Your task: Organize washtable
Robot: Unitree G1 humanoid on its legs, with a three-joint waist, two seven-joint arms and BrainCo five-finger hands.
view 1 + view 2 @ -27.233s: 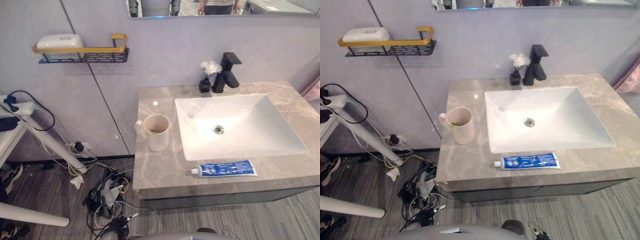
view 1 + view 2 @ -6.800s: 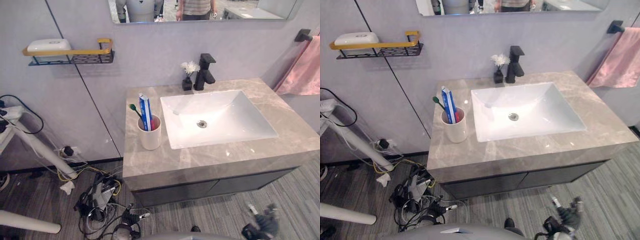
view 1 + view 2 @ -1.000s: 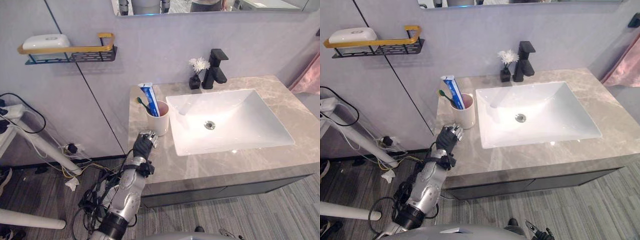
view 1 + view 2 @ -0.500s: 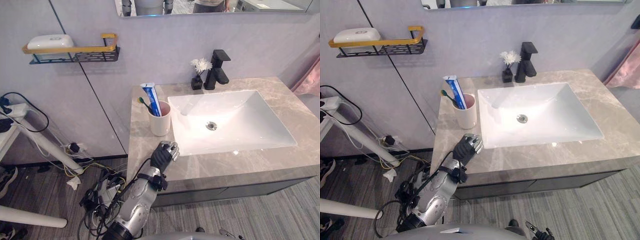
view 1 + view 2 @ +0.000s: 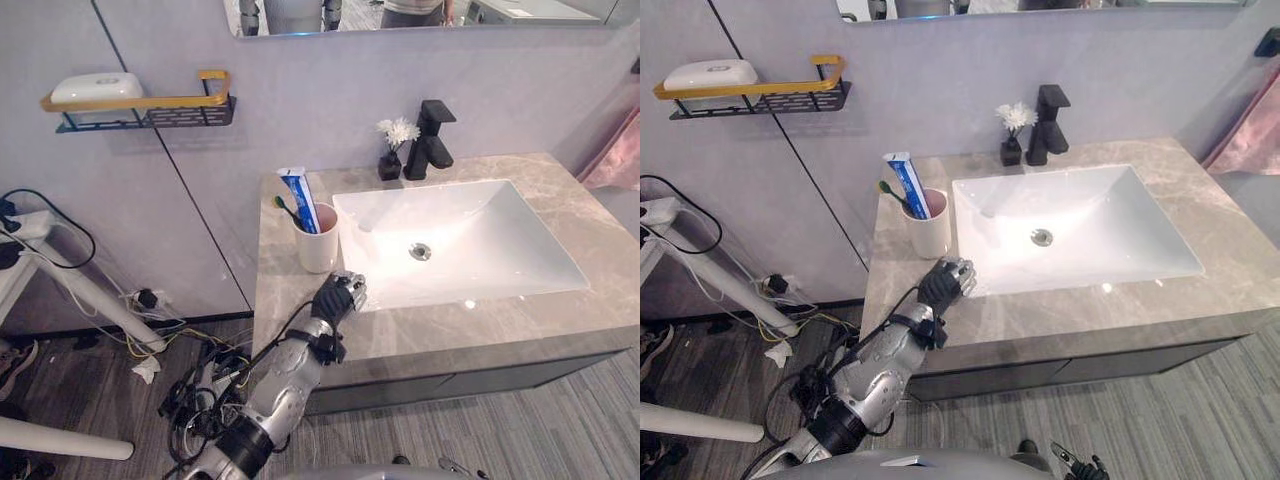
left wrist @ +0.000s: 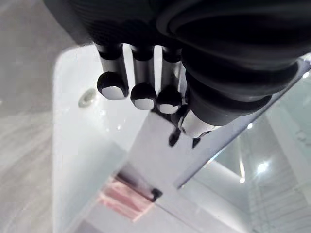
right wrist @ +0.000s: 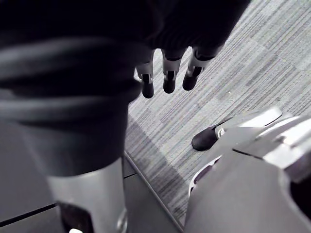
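Right hand (image 7: 169, 73): hanging low over the floor, down in front of the sink (image 5: 480, 232); its fingers are drooping straight and relaxed, gripping nothing, so it is idling.
Left arm: reaching up and forward from the lower left toward the sink's near left corner, forearm sloping upward, wrist bending slightly inward.
Left hand (image 5: 338, 296): hovering over the counter (image 5: 430, 335) just at the sink's near left corner; the wrist view is showing its fingers (image 6: 112, 85) curling in on themselves around nothing.
Cup (image 5: 319, 245): standing upright just left of the sink, apart from the left hand and beyond it.
Toothpaste (image 5: 299, 198): standing on end inside the cup, leaning leftward away from the sink; storing it upright is keeping the counter free.
Toothbrush (image 5: 284, 208): sharing the cup, its green head poking out on the side away from the sink.
Tidying, as a judgement: looking nearly finished, since nothing loose is lying around the sink.
Faucet (image 5: 435, 135): sitting behind the sink's far edge.
Flower vase (image 5: 392, 150): standing just left of the faucet, behind the sink.
Wall shelf (image 5: 150, 108): hanging well left of the sink, carrying a white soap (image 5: 98, 87).
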